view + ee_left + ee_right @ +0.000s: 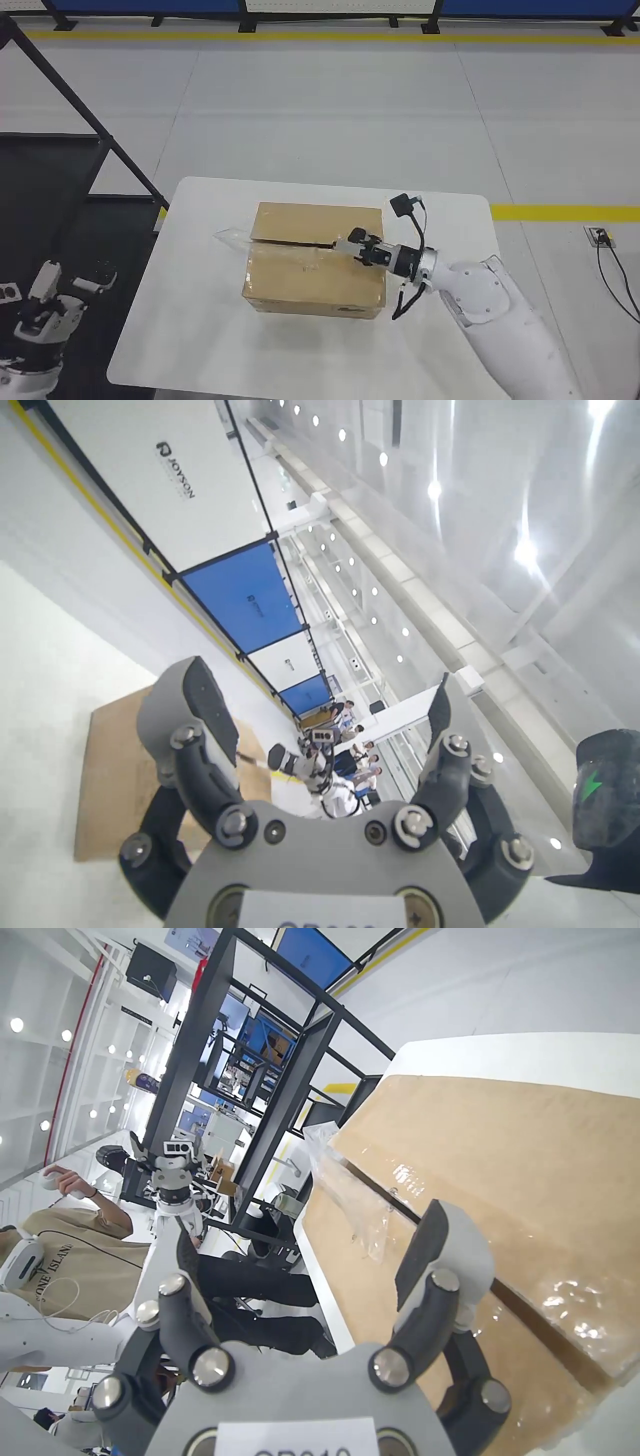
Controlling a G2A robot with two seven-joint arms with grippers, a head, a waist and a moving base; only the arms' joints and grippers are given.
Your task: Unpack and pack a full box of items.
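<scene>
your right gripper [307,1228] is extended forward, fingers spread apart. your left gripper [320,677] sits back off to the side, spread too, seemingly tilted upward.

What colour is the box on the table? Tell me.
Plain brown; the box shows best in the top view.

Box [300,285] in the middle of the counter [190,330], whose surface shows on all four sides, narrowest along the far edge. A loose tape strip [232,238] juts past the box's left edge; the right gripper [356,244], jaws apart, and its arm [480,300] occupy the box's right side.
</scene>
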